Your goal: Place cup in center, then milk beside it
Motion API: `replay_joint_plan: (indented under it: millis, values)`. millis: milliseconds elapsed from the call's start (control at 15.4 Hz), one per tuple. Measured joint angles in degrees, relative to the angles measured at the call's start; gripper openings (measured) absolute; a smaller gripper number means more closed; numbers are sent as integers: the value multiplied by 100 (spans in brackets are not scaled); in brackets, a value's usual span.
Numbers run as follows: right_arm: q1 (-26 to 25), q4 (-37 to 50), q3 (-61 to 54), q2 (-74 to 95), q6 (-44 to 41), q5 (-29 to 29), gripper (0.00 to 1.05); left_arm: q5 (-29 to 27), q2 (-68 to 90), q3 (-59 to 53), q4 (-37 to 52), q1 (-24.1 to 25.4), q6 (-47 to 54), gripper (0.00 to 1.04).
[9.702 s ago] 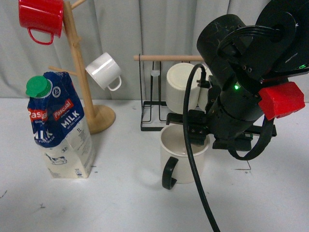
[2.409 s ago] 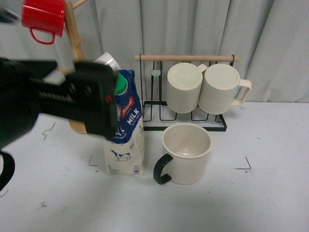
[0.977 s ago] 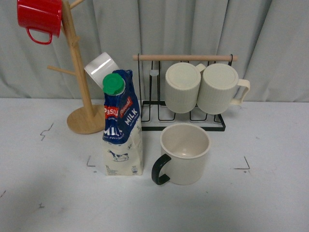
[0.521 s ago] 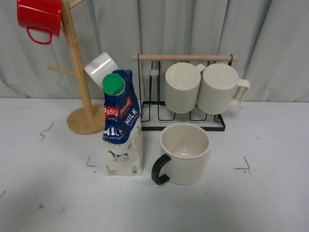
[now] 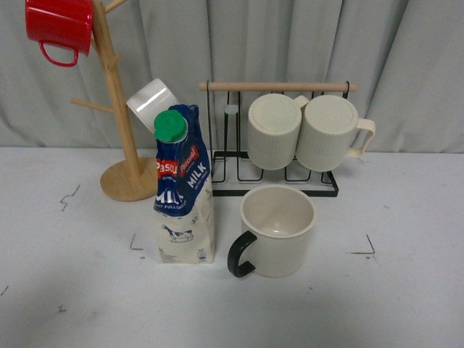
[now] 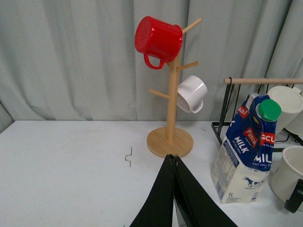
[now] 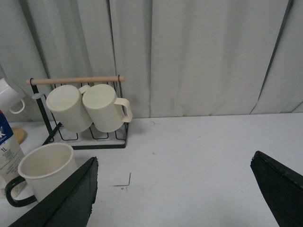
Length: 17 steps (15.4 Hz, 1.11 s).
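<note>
The cup [image 5: 278, 230], a wide cream mug with a black loop handle, stands upright in the middle of the table, handle toward the front left. The milk [image 5: 183, 190], a blue and white carton with a green cap, stands upright just left of the cup with a small gap between them. Neither arm shows in the front view. In the left wrist view my left gripper [image 6: 173, 159] is shut and empty, well back from the milk [image 6: 248, 149]. In the right wrist view my right gripper [image 7: 174, 165] is open and empty, with the cup [image 7: 46, 170] off to one side.
A wooden mug tree [image 5: 119, 101] stands at the back left with a red mug [image 5: 61, 25] and a white mug [image 5: 151, 100]. A black wire rack [image 5: 283, 174] behind the cup holds two ribbed cream mugs [image 5: 304, 132]. Black corner marks [image 5: 366, 249] lie on the table.
The right arm that hung over the cup 9.7 s ago has gone. The milk was carried from the far left to beside the cup, and the left arm withdrew. Nothing on the table has moved in the last second.
</note>
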Motion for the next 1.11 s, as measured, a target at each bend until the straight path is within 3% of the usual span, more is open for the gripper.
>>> replay_joint_plan:
  millis: [130,521,586,1042,1107]
  values:
    - [0,-2,0,0,0,0,98,4,-828,4,-1099,0,-2,2]
    - [2,2,0,0,0,-2,98,-2,-966,4,-1036,0,0,2]
    - [2,2,0,0,0,-2,98,-2,-966,4,-1038,0,-2,9]
    - [2,0,0,0,0,-2,98,-2,-966,4,-1038,0,-2,94]
    - [0,0,0,0,0,-2,98,-2,-966,4,-1036,0,2,99]
